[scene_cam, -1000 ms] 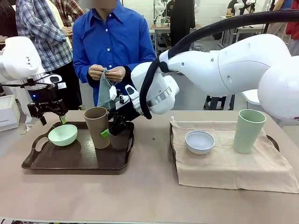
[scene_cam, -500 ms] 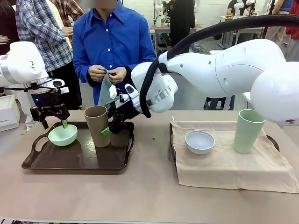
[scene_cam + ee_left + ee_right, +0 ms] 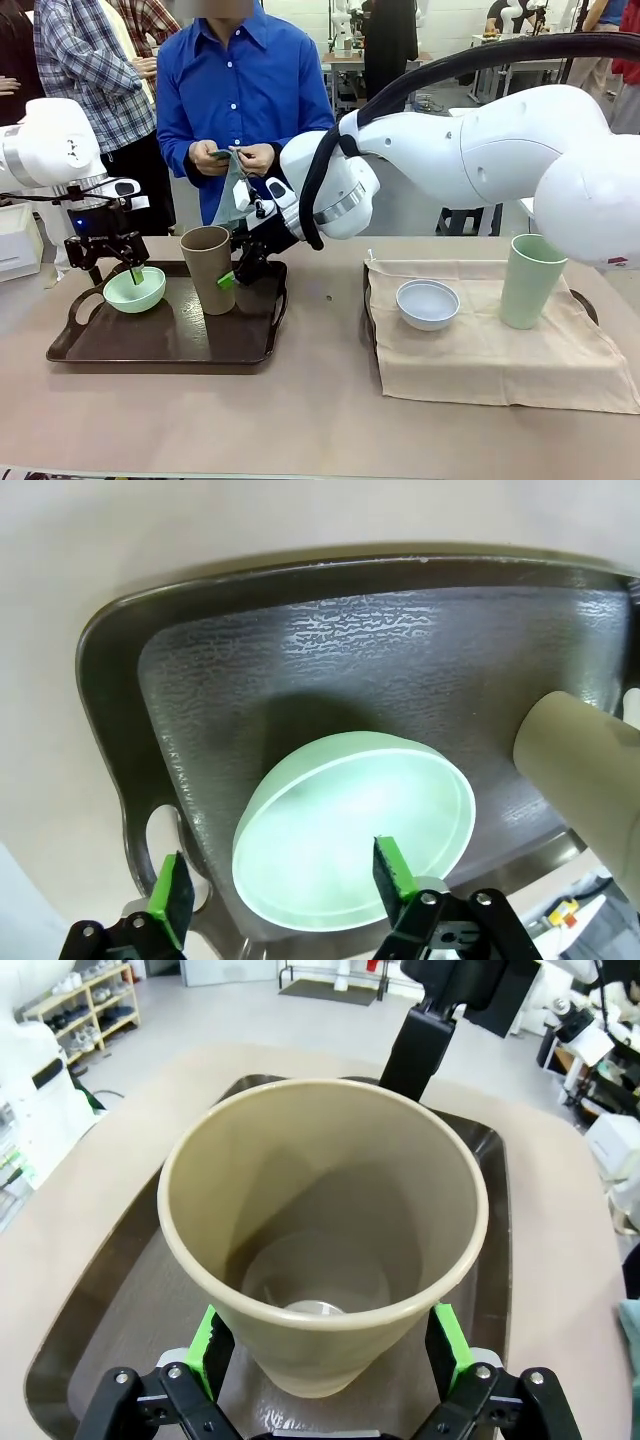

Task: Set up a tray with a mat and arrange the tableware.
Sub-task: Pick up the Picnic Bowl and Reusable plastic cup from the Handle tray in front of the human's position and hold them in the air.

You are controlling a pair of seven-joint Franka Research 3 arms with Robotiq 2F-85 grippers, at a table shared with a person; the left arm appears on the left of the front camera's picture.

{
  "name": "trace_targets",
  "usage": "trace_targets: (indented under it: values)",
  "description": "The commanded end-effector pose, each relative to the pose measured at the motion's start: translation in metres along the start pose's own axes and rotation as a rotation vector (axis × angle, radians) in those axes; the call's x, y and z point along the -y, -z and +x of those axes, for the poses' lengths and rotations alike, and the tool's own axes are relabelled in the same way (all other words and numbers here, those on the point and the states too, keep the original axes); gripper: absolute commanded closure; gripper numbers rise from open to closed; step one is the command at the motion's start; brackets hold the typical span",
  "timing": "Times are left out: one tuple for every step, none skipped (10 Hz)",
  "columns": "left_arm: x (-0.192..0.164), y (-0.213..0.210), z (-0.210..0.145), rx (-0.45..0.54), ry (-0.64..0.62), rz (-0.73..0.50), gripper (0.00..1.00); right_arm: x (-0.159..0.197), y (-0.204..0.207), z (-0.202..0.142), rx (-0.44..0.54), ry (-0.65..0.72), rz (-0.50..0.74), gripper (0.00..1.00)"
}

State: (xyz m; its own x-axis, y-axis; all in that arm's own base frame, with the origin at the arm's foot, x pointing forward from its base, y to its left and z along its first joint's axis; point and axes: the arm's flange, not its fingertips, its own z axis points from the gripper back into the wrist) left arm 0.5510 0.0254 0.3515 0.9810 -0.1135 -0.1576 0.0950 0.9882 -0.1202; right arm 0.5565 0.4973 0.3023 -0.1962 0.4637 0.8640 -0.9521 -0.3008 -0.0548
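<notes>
Over on the dark plastic tray (image 3: 150, 340), left gripper (image 3: 282, 892) straddles the rim of the small mint green bowl (image 3: 350, 820), unclenched. Right gripper (image 3: 328, 1350) sits loose around the tall tan-brown cup (image 3: 320, 1210) at the bowl's 3 o'clock.

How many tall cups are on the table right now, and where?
2. The tan-brown handleless cup stands on the dark plastic tray, left; the pale green handleless cup stands on the beige cloth mat, right. None seems hidden.

Beige table (image 3: 300, 420); grey floor (image 3: 250, 1000) (wooden shelf rack (image 3: 88, 1002) at one edge).
</notes>
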Motion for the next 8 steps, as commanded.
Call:
trace_targets:
  values:
    - [0.003, -0.002, -0.010, 0.029, 0.002, 0.040, 0.48, 0.009, 0.006, 0.002, -0.048, -0.020, 0.024, 0.00]
    - [0.001, -0.001, -0.010, 0.033, 0.002, 0.041, 0.55, 0.010, 0.008, 0.002, -0.056, -0.020, 0.025, 0.26]
    - [0.002, 0.000, -0.008, 0.034, 0.009, 0.044, 0.96, 0.013, 0.008, 0.001, -0.057, -0.018, 0.026, 0.33]
    - [0.002, 0.001, -0.006, 0.033, 0.009, 0.045, 1.00, 0.016, 0.010, 0.002, -0.058, -0.011, 0.032, 0.59]
    - [0.002, 0.001, -0.005, 0.028, 0.009, 0.046, 1.00, 0.019, 0.013, 0.004, -0.043, -0.006, 0.036, 0.42]
    - [0.002, 0.002, -0.004, 0.024, 0.009, 0.049, 1.00, 0.022, 0.015, 0.006, -0.027, 0.004, 0.045, 0.42]
    - [0.002, 0.002, -0.002, 0.022, 0.011, 0.050, 0.81, 0.026, 0.017, 0.007, -0.014, 0.004, 0.058, 0.42]
    - [0.003, 0.003, -0.002, 0.020, 0.010, 0.047, 0.90, 0.027, 0.020, 0.007, -0.018, 0.006, 0.065, 0.42]
